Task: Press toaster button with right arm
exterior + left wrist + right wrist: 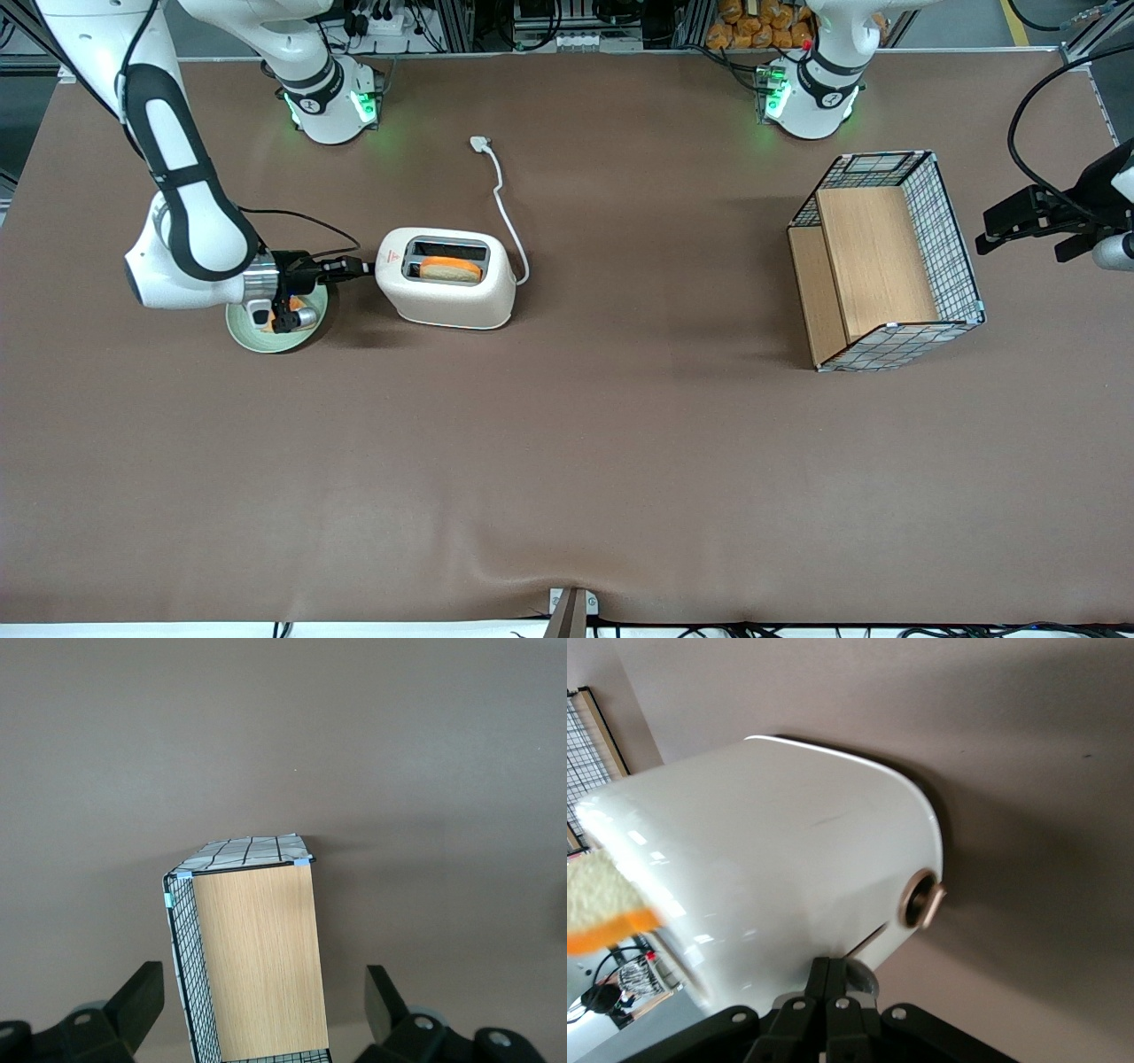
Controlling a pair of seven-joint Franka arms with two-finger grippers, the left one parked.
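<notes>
Pressing fingers together, the gripper [361, 265] touches the toaster's [447, 292] knob end.

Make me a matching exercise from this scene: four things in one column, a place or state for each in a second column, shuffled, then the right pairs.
Things:
1. bread slice
2. plug
3. green plate
4. gripper

Places or states:
A. lying loose on the table, farther from the front camera than the toaster
B. partly hidden under the right arm's wrist
C. standing in the toaster's slot
D. jaws shut, at the toaster's narrow end with the knob

Pairs: 1-C, 2-A, 3-B, 4-D
</notes>
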